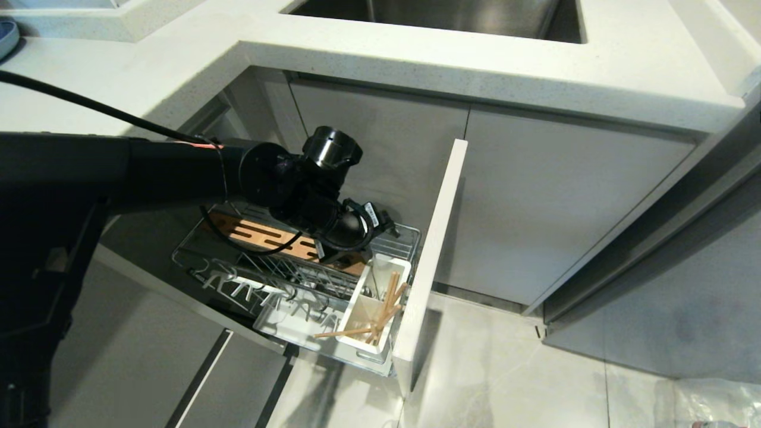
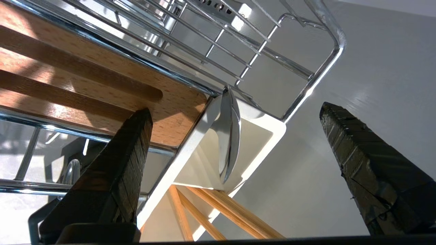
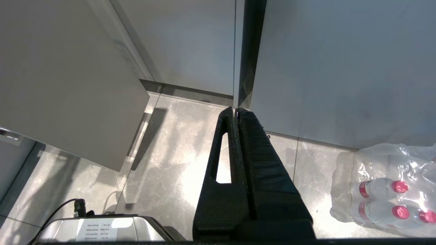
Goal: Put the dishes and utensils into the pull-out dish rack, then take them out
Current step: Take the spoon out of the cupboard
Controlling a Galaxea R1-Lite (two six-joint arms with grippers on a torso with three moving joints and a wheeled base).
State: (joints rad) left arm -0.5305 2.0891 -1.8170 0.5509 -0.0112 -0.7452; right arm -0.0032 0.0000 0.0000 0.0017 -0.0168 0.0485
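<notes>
hovering left gripper [image 2: 235,112] spread | spoon [image 2: 229,136], chopsticks [image 1: 383,309] in utensil cup [image 1: 380,288]

One spoon [image 2: 229,136], several chopsticks [image 1: 380,314]

head: high, looking down | left wrist: close over utensil cup [image 2: 204,149], shared with head

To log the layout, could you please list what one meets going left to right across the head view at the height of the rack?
Left arm → bamboo strip → left end effector → white utensil cup → chopsticks → pale cabinet front.
</notes>
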